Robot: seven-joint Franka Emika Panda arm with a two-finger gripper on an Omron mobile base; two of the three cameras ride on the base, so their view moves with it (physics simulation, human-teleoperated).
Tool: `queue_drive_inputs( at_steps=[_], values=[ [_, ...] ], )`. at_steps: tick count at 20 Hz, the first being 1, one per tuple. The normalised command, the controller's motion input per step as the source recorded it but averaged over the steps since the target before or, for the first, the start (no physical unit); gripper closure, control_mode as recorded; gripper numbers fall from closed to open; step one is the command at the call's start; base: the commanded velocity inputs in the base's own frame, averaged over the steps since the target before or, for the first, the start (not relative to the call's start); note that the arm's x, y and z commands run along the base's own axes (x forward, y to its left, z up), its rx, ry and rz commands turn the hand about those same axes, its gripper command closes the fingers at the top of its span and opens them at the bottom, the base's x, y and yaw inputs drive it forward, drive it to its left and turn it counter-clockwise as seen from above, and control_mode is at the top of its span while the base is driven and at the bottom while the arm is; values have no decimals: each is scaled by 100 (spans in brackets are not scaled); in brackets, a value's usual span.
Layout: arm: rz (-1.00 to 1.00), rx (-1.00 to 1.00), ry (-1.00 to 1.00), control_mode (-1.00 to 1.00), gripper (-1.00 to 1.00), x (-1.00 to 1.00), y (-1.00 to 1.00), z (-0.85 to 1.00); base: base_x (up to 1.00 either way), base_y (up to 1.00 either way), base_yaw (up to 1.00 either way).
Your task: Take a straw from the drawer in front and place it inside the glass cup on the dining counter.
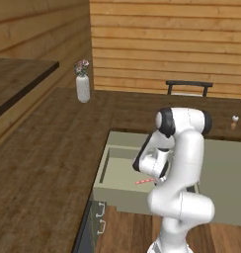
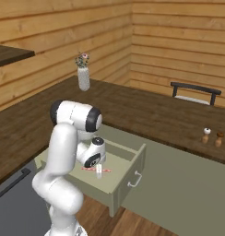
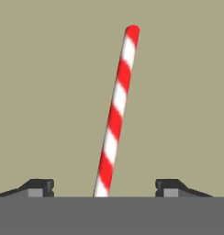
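The straw (image 3: 117, 110) lies flat on the floor of the open drawer (image 1: 108, 185), right btwn the gripper (image 3: 104, 187) tips. Fingers (image 3: 40, 187) are spread wide w/ nothing held. It looks very thin, light & stiff, so it could roll or slip. Best to pinch it near the middle, gently.

The drawer (image 2: 115, 182) stands pulled out and uncovered, so its inside is reachable from above. In the hand view the spread fingertips (image 3: 38, 187) leave free gaps beside the straw (image 3: 117, 108) (which slants toward 12 o'clock). The vase (image 2: 84, 78) stands well apart.
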Motion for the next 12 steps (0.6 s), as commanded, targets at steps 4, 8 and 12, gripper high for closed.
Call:
queue_drive_inputs(
  at_steps=[4,8,12],
  values=[
    [0,0,0,-100,100,10,-9,-52,0,0,0],
    [0,0,0,-100,100,3,0,-52,0,0,0],
    [0,0,0,-100,100,0,0,-42,0,0,0]
  ],
)
